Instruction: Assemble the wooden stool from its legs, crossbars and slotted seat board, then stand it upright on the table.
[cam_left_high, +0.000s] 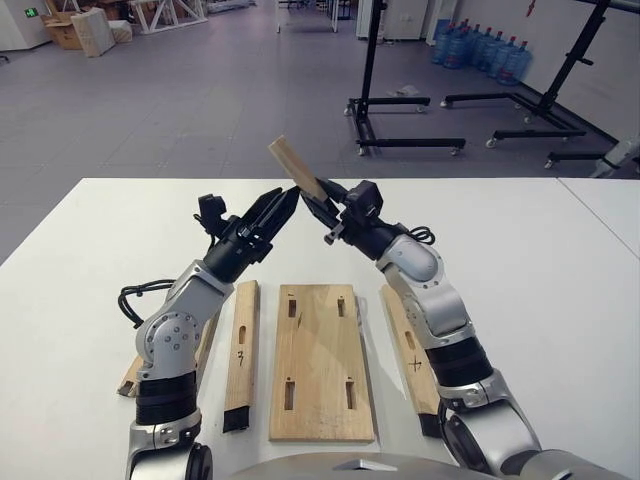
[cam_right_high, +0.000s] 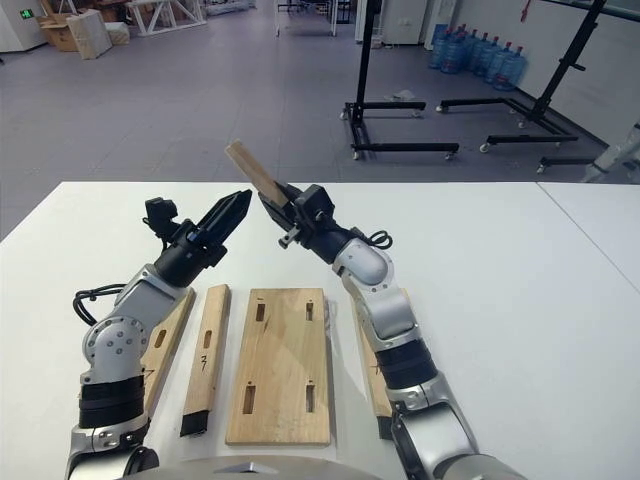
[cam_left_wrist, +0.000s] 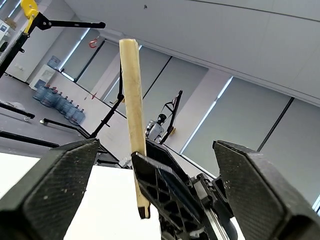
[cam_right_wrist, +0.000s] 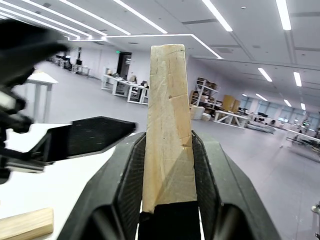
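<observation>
My right gripper (cam_left_high: 318, 195) is raised over the table's far middle, shut on a short wooden crossbar (cam_left_high: 297, 168) that sticks up and to the left. The same crossbar (cam_right_wrist: 169, 125) stands between its fingers (cam_right_wrist: 127, 185) in the right wrist view. Just left of it, my left gripper (cam_left_high: 283, 206) is open, its tips pointing at the bar's lower end. In the left wrist view the crossbar (cam_left_wrist: 132, 110) stands between the left gripper's spread fingers (cam_left_wrist: 55, 195), apart from them. The slotted seat board (cam_left_high: 320, 360) lies flat at the near centre.
A wooden leg (cam_left_high: 243, 350) lies left of the board and another leg (cam_left_high: 408, 345) right of it, partly under my right arm. A third piece (cam_left_high: 133, 375) lies under my left arm. Black stands (cam_left_high: 400, 110) and water bottles (cam_left_high: 480, 50) stand on the floor beyond the table.
</observation>
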